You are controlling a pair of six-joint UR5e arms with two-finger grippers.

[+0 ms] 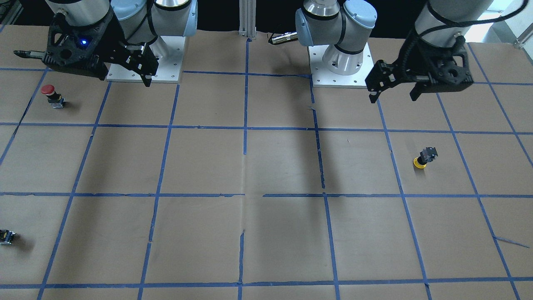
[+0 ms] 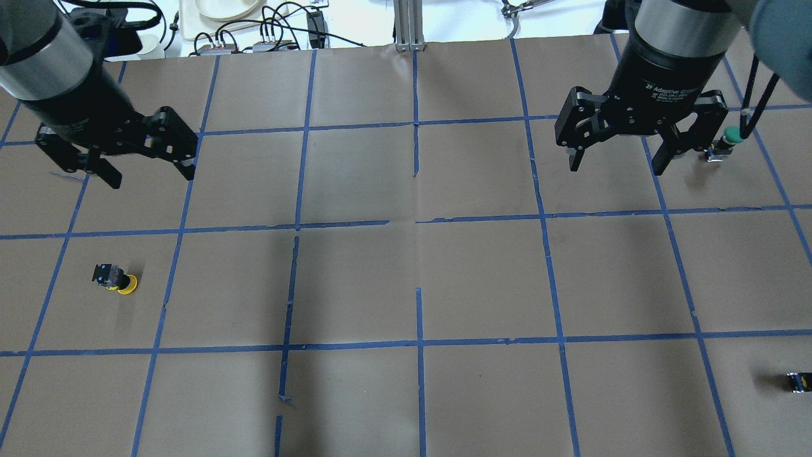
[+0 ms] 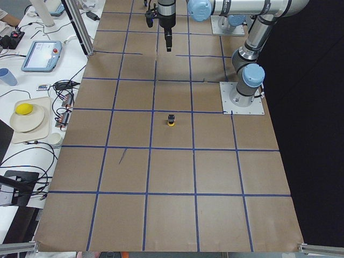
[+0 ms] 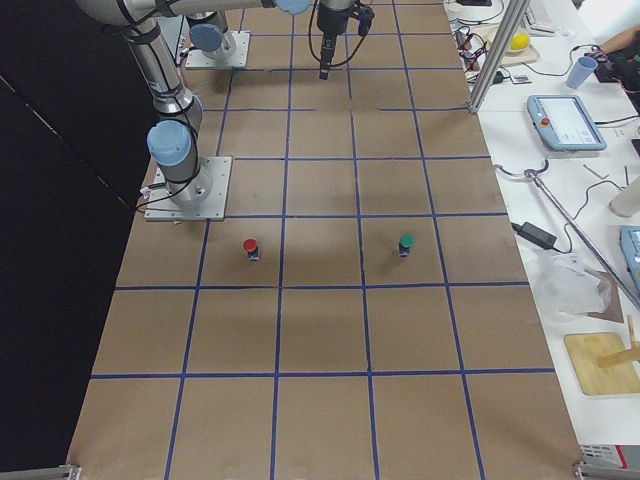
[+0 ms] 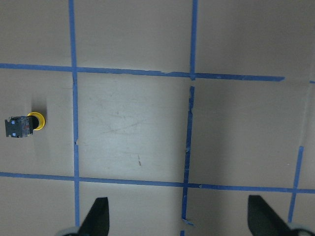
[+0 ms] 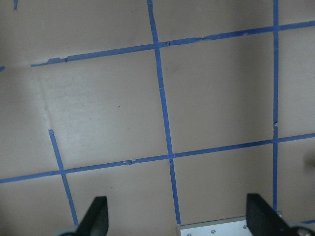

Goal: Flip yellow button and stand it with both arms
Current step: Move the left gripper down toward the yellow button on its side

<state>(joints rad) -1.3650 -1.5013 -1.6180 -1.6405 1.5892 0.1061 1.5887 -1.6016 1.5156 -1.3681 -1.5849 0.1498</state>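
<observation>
The yellow button (image 1: pixel 424 158) stands upside down on the brown paper, its yellow cap touching the table. It also shows in the overhead view (image 2: pixel 116 280), the left side view (image 3: pixel 171 120) and at the left edge of the left wrist view (image 5: pixel 22 126). My left gripper (image 2: pixel 152 180) is open and empty, high above the table and apart from the button; it also shows in the front view (image 1: pixel 393 98) and the wrist view (image 5: pixel 179 216). My right gripper (image 2: pixel 616 169) is open and empty, far from the button (image 1: pixel 125 80) (image 6: pixel 177 216).
A red-capped button (image 1: pixel 50 95) and a green-capped button (image 2: pixel 729 136) stand upright on the robot's right side. The small dark part (image 2: pixel 799 381) near that table end is one of these two buttons, its cap out of view. Blue tape lines grid the paper. The arm bases (image 1: pixel 341 62) sit at the robot's edge.
</observation>
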